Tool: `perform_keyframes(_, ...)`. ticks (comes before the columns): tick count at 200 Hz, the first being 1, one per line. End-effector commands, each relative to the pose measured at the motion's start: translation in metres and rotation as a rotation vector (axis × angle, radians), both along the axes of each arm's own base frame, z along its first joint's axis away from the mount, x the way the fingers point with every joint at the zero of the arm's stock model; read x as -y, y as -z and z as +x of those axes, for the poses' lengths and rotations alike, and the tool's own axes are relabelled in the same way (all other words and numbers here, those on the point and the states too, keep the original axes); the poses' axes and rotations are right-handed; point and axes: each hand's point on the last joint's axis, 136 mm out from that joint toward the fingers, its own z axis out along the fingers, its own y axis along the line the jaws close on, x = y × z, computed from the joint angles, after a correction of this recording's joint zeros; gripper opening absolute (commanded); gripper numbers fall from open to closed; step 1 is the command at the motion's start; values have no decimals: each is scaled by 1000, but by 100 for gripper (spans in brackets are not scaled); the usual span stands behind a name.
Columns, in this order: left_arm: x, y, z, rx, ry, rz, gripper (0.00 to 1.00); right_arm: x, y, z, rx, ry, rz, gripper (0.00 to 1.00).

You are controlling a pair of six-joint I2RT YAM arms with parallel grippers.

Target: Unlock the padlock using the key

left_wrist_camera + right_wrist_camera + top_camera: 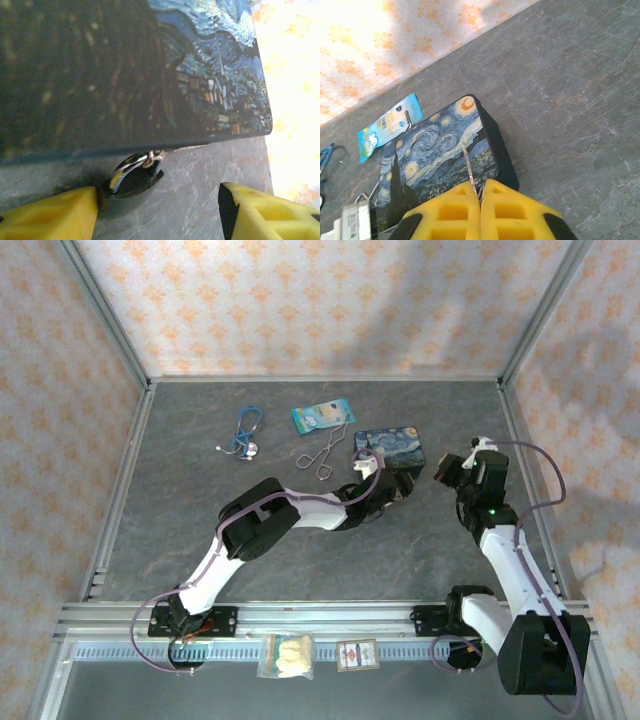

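Note:
The padlock (pixel 131 179), small and dark with a shiny shackle, lies on the table against the side of the painted tin (pixel 125 70). My left gripper (pixel 159 205) is open around it. Its left finger (pixel 50 215) touches the padlock body, and its right finger (pixel 270 210) stands well clear. In the top view the left gripper (pixel 383 492) sits at the tin's near edge. My right gripper (pixel 480 187) is shut on the key (pixel 469 162), whose thin silvery blade sticks out from between the pads above the tin (pixel 435 160). From above, the right gripper (pixel 443 472) hovers just right of the tin (pixel 391 448).
Silver forceps (pixel 325 455), a blue stethoscope (pixel 245 435) and a blue packet (pixel 323 416) lie left of the tin. Two small packets (pixel 287 655) (pixel 357 654) rest on the front rail. Patterned walls close in the sides and back.

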Motion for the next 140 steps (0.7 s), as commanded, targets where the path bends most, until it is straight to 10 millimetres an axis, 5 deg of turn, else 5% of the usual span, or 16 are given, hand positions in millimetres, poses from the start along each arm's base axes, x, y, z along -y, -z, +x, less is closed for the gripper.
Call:
perform_keyframes(1, -10, 37, 8, -32, -56, 109, 61, -2, -15, -1, 67, -14, 13, 0)
perform_keyframes(55, -22, 47, 14, 13, -92, 190, 59, -4, -19, -2, 89, -24, 28, 0)
perform_keyframes(107, -63, 29, 28, 113, -248, 355, 63, -5, -19, -4, 94, -25, 38, 0)
perform_keyframes(140, -43, 38, 33, 101, -180, 369, 63, -6, -17, -3, 99, -23, 47, 0)
